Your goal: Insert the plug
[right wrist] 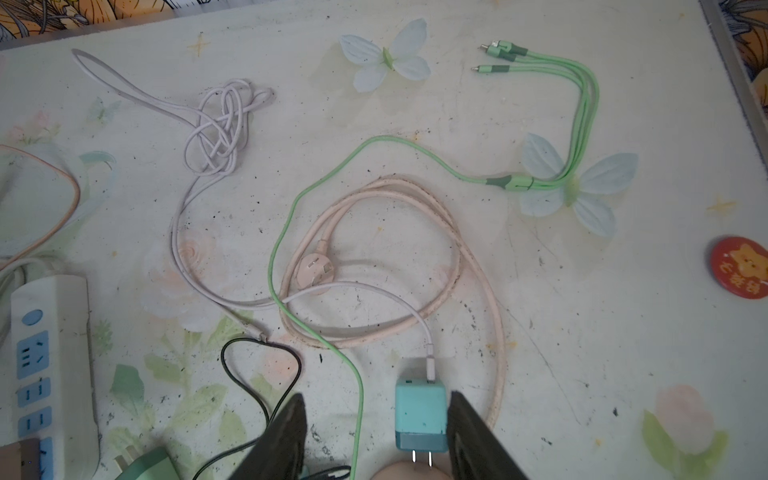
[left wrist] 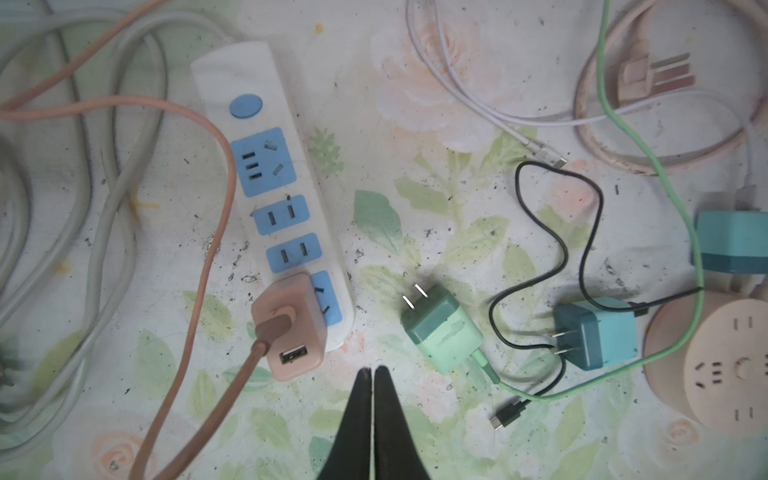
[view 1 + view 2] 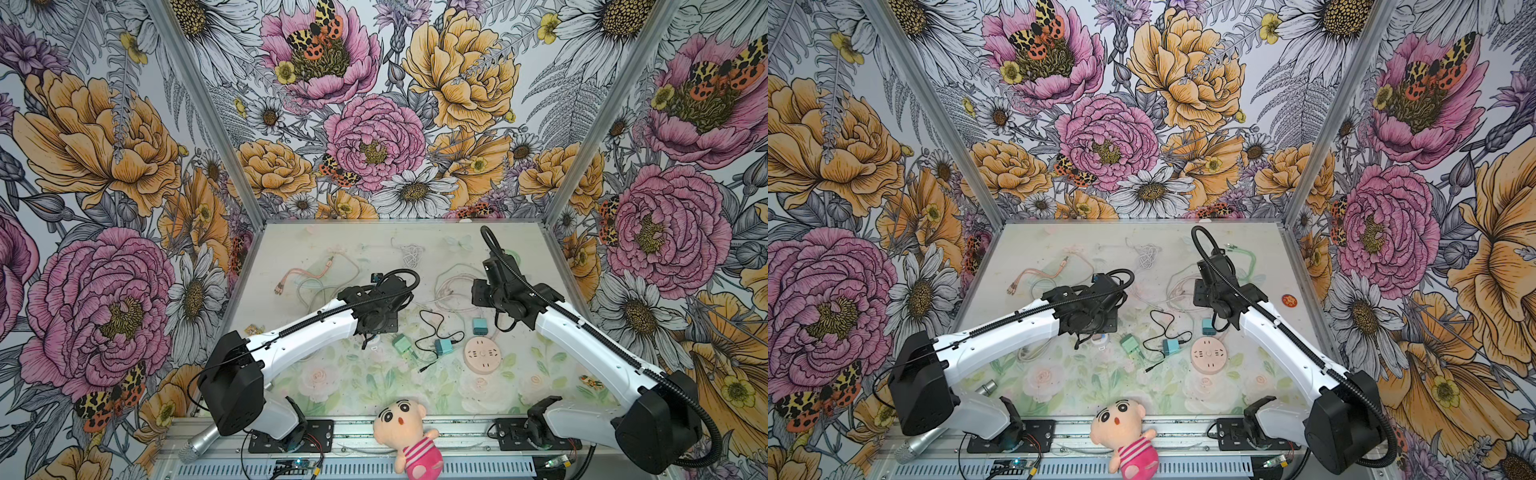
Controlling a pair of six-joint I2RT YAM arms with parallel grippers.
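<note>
A pink charger plug [image 2: 291, 328] with its pink cable stands on the end outlet of the white power strip [image 2: 274, 187]; how deep its prongs sit cannot be told. My left gripper [image 2: 373, 370] hovers shut and empty just beside it, dark under the wrist in both top views [image 3: 365, 345]. A teal charger plug [image 1: 420, 415] with a white cable lies on the table between the fingers of my open right gripper [image 1: 376, 415]. It is close to one finger [image 1: 465, 419], and its prongs point at the round pink socket [image 3: 483, 353].
A mint charger [image 2: 440, 332] and another teal charger [image 2: 598, 332] on a black cable lie between strip and round socket. Loose white, green [image 1: 582, 104] and pink cables cover the back. A red badge [image 1: 739, 272] sits right, a plush doll [image 3: 405, 436] at the front edge.
</note>
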